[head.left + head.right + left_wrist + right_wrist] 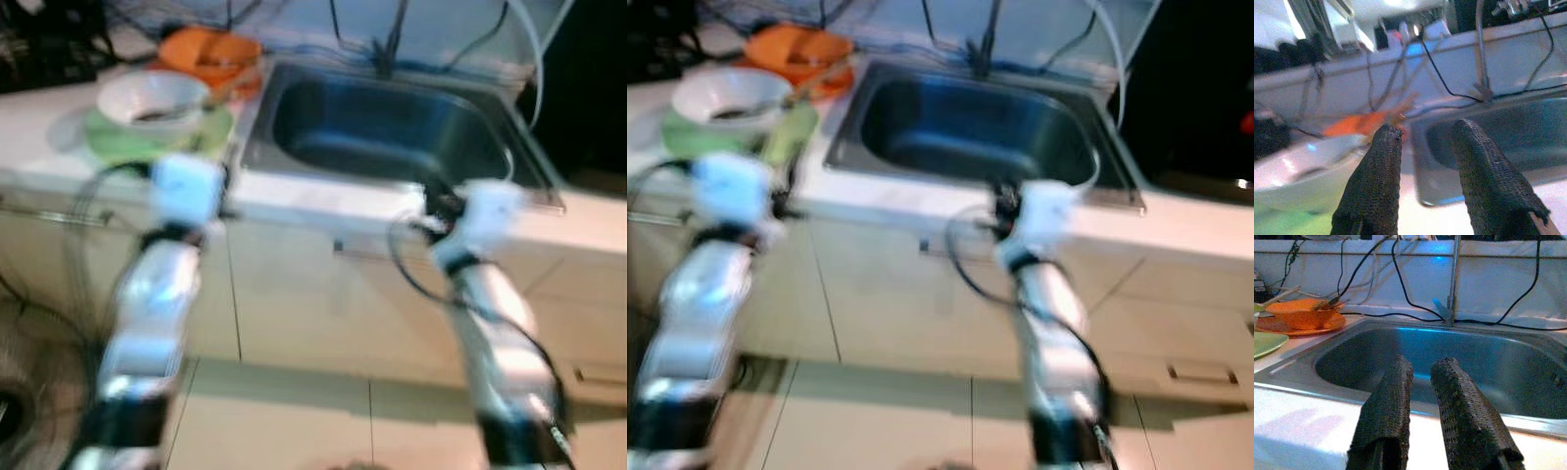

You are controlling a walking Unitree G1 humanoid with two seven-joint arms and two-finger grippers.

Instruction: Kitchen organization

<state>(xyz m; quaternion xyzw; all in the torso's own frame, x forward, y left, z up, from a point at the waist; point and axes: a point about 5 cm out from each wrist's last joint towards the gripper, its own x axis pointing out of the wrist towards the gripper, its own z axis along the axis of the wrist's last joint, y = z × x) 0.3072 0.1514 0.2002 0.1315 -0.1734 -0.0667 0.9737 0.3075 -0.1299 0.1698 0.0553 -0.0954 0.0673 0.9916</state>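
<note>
Facing the counter, the left gripper point(1422, 147), fingers apart and empty, sits nearer the white bowl point(152, 98) on the green plate point(118, 142). The right gripper point(1422, 377), fingers slightly apart, fronts the sink point(392, 127).

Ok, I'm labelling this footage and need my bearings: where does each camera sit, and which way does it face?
Left and right eye views: on the head, looking down at the sink and counter; both silver arms show.
Left wrist view: on the left arm, looking along the left gripper at a white bowl and the sink's near corner.
Right wrist view: on the right arm, looking along the right gripper into the sink.
All views share the sink; the orange dish too.
</note>
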